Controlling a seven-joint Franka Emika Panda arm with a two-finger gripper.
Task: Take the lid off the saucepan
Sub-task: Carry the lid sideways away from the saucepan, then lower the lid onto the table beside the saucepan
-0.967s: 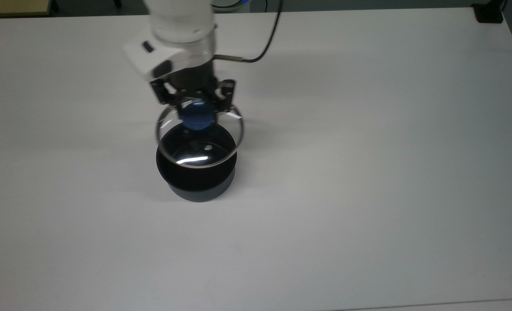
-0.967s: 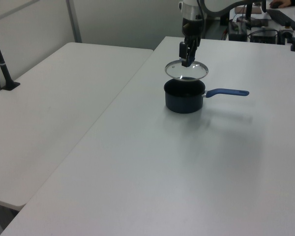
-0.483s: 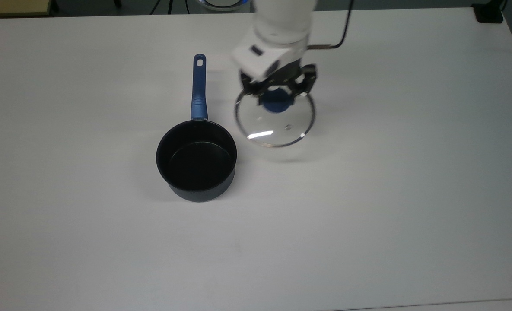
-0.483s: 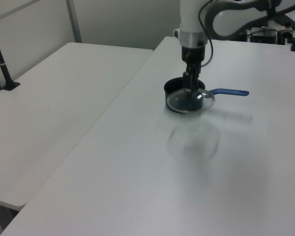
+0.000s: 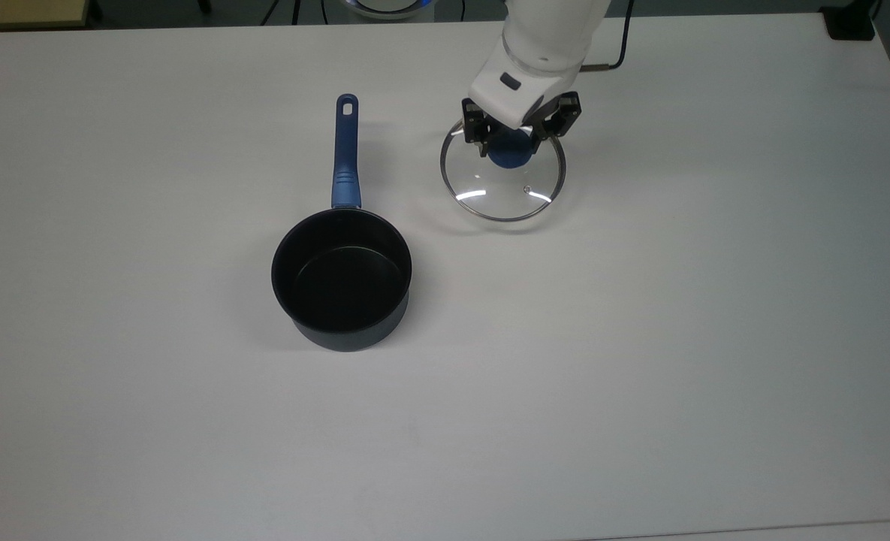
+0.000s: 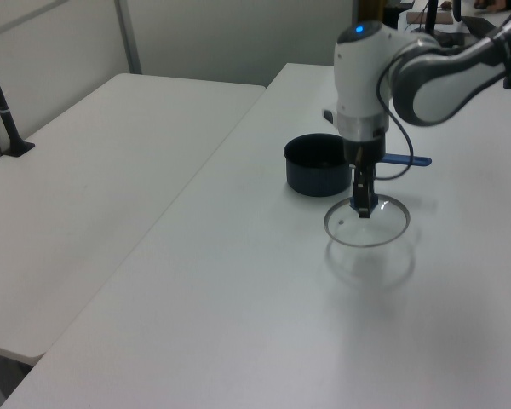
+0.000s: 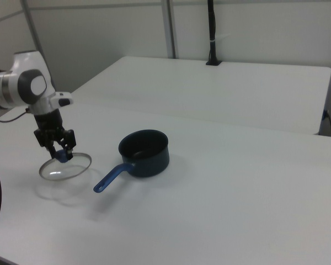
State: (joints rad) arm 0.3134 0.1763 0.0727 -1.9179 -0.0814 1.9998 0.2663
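The saucepan (image 5: pixel 342 279) stands uncovered on the white table (image 5: pixel 640 361), its black inside showing and its blue handle (image 5: pixel 345 154) pointing to the top view's upper edge. To the top view's right of it my gripper (image 5: pixel 516 144) is shut on the blue knob (image 5: pixel 511 152) of the glass lid (image 5: pixel 503 191). The lid (image 6: pixel 366 226) hangs level a little above the table, with its shadow below it, apart from the saucepan (image 6: pixel 317 164). In the right view the gripper (image 7: pixel 59 152) and lid (image 7: pixel 65 167) are left of the saucepan (image 7: pixel 145 152).
A second white table (image 6: pixel 94 170) adjoins on the left view's left, with a black post (image 6: pixel 4 111) on it. A black cable (image 5: pixel 621 41) trails from the arm. A black object (image 5: pixel 850 22) sits at the top view's upper right corner.
The lid, held by the gripper, went from just above the saucepan to the top view's right and came down closer to the table. The saucepan stayed put.
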